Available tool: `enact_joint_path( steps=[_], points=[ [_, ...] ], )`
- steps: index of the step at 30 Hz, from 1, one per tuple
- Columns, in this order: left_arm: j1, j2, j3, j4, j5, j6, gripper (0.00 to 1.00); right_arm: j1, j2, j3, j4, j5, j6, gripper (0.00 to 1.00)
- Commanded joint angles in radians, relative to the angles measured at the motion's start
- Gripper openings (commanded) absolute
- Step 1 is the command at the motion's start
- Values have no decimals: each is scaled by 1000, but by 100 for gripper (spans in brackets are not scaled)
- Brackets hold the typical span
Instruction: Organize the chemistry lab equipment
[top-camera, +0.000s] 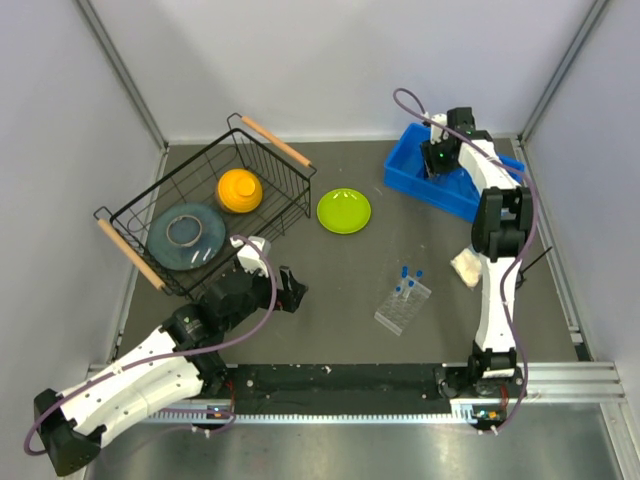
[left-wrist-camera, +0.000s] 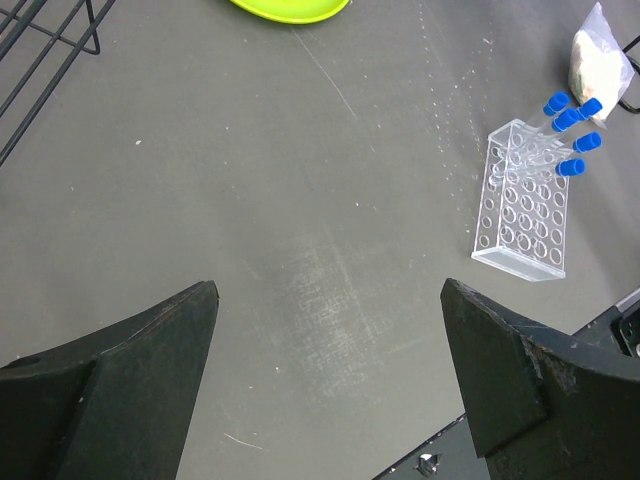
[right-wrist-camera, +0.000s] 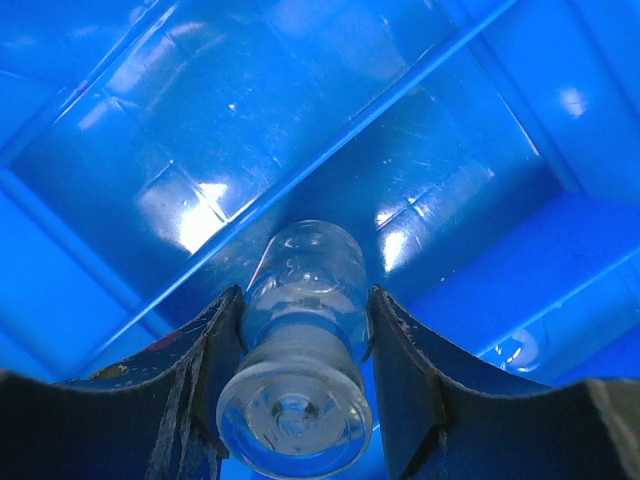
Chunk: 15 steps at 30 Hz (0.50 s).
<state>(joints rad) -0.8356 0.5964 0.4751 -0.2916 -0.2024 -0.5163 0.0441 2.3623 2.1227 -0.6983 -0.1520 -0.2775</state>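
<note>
Right jaws pinching cup (right-wrist-camera: 300, 335) over bin (top-camera: 412, 172) at far-right corner (left jaws spread, idle): lower close to bin floor before releasing.

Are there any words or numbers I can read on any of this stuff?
None can be read in any view.
Rack, tubes, cup: clear, no print shows.
Packet: no print shows, but it is small in the picture.
Bin, plate, basket: plain, no labels.
</note>
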Motion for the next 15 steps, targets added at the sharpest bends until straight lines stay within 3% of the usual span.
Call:
enact_joint_path(
  steps=[1, 3, 10, 15],
  points=[
    [4, 2, 45, 45, 0, 19, 99, -10, 8, 45, 33, 14, -2, 34],
    [4, 3, 48, 45, 1, 19, 99, -10, 8, 39, 31, 11, -5, 39],
    [4, 13, 65, 40, 8, 25, 99, -10, -35, 28, 31, 0, -6, 72],
    [4, 10, 76, 42, 15, 27, 99, -10, -103, 25, 33, 3, -6, 79]
  ],
)
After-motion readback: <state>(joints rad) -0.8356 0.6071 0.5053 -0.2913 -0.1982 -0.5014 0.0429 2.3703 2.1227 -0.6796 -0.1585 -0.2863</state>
